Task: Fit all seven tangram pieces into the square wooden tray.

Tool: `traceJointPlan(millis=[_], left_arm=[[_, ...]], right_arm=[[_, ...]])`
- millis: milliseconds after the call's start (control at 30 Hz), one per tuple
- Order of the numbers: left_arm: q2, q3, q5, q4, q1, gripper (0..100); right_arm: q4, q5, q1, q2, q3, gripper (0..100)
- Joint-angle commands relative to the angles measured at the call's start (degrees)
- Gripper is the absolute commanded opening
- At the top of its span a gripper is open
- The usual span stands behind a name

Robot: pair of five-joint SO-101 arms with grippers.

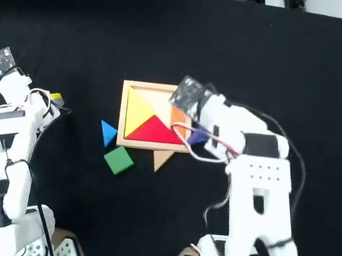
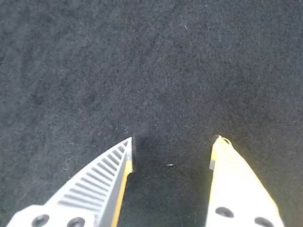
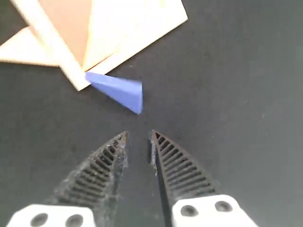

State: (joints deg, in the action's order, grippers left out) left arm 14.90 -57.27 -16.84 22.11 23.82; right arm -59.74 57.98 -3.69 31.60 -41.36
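My left gripper [image 2: 173, 139] hangs over bare black cloth [image 2: 142, 61], fingers spread wide, holding nothing. My right gripper [image 3: 138, 137] has its fingers only a narrow gap apart, also empty, just beside the purple piece [image 3: 118, 90], which lies at a corner of the square wooden tray [image 3: 49, 45]. Inside the tray sit the yellow triangle [image 1: 135, 112], red triangle [image 1: 154, 130] and orange piece [image 1: 178, 117]. On the cloth beside it lie three others: blue triangle [image 1: 108, 132], green square [image 1: 118, 159], tan triangle [image 1: 162, 159].
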Motion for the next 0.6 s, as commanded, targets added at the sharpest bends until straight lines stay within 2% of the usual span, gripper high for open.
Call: traceJointPlan(millis=[0,133,433,567], left_arm=[[0.4,3.7,-0.1,0.0,-0.6,26],[0.4,3.7,-0.1,0.0,-0.6,26],[0.4,3.7,-0.1,0.0,-0.7,26],[0.4,3.7,-0.1,0.0,-0.7,26]], right_arm=[[4.6,-7.1,1.1,-5.0,0.6,6.4],[7.3,-12.5,1.8,-7.7,0.7,6.4],[14.9,-13.7,1.7,-10.5,-3.0,6.8],[16.2,-18.1,1.8,-15.8,0.1,6.7]])
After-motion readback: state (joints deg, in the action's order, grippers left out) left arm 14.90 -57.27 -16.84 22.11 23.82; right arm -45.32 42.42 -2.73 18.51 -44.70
